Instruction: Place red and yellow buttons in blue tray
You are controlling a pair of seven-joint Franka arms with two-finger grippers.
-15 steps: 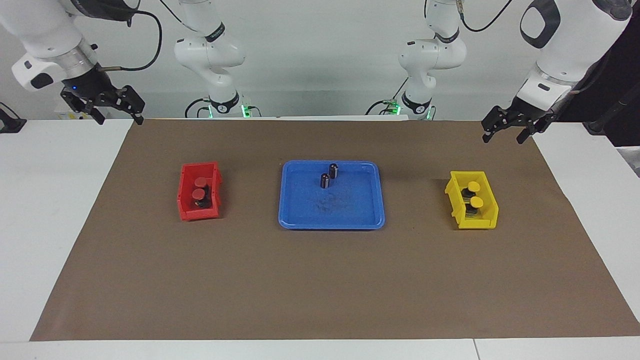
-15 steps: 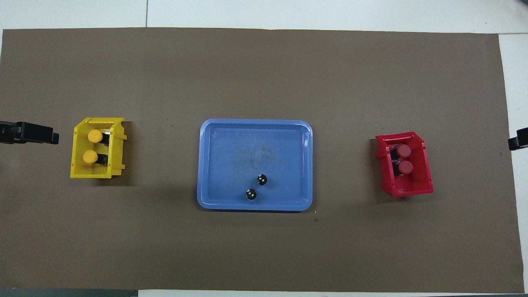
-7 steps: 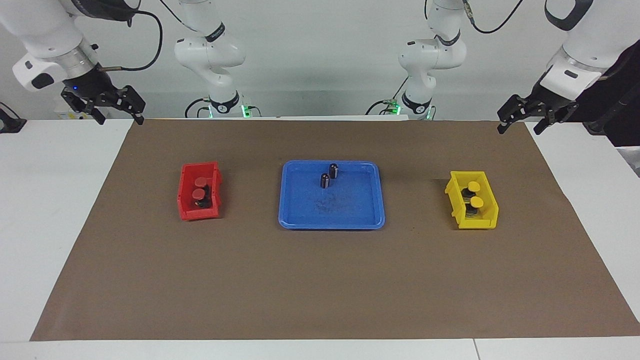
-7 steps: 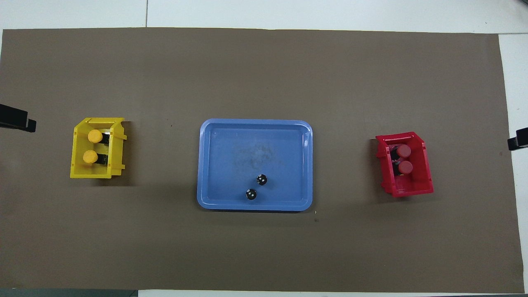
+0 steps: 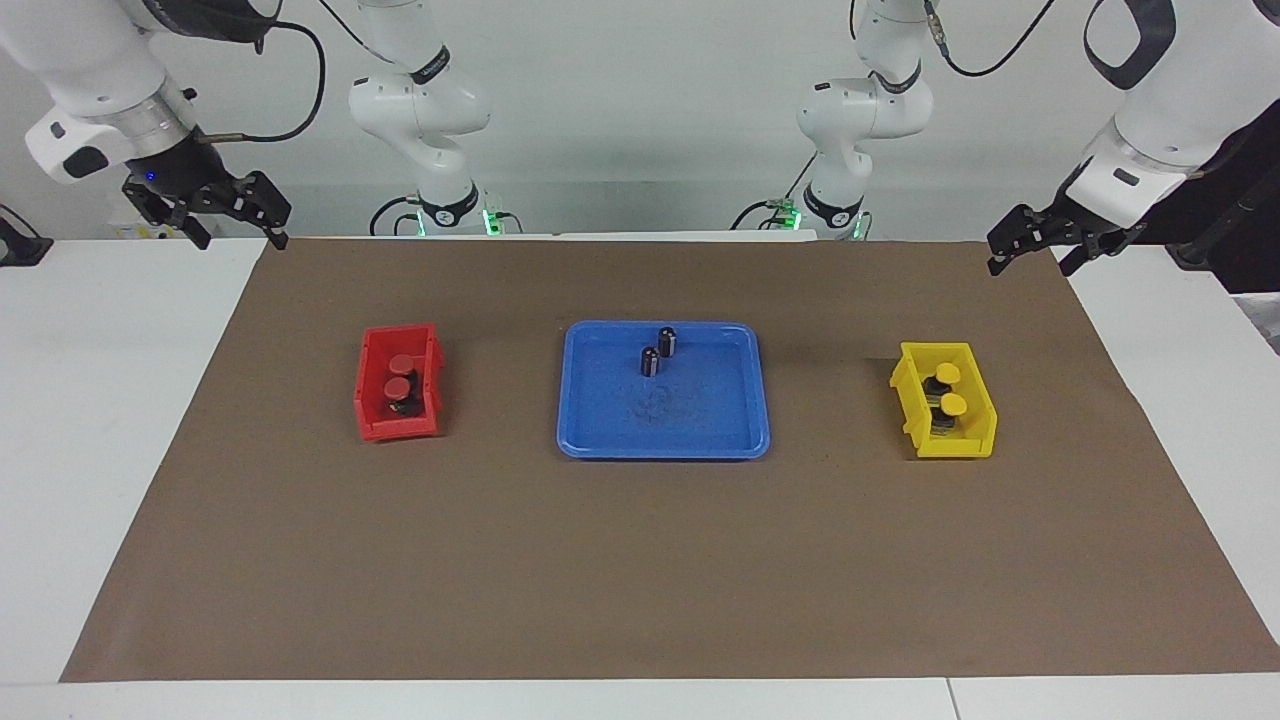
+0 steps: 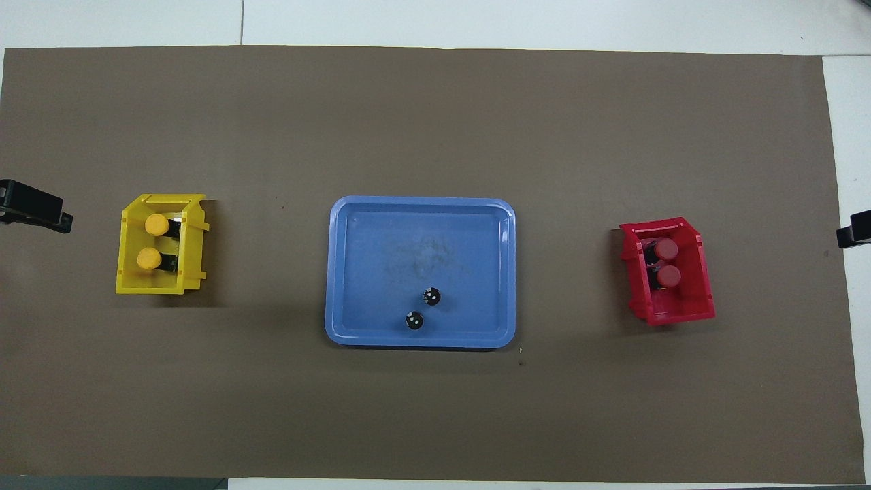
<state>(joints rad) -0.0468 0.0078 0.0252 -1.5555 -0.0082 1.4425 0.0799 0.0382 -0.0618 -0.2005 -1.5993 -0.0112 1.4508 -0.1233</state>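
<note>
Two red buttons [image 5: 399, 375] lie in the small red bin [image 5: 372, 425] toward the right arm's end; they also show in the overhead view [image 6: 665, 262]. Two yellow buttons [image 5: 948, 389] lie in the small yellow bin [image 5: 912, 400] toward the left arm's end, and in the overhead view [image 6: 153, 241]. The blue tray [image 5: 660, 450] sits mid-table between the bins and holds no button. My left gripper [image 5: 1030, 266] hangs open and empty over the mat's side edge, apart from the yellow bin. My right gripper [image 5: 240, 240] waits open and empty by the opposite side edge.
Two capless black cylinders [image 5: 658, 352] stand in the blue tray [image 6: 422, 204] near its robot-side rim. A brown mat [image 5: 640, 560] covers the table. Only the tips of the left gripper [image 6: 62, 221] and right gripper [image 6: 849, 235] show in the overhead view.
My left gripper drew back from the yellow bin toward the table's end and rose, then came a little way back. The right arm has not moved.
</note>
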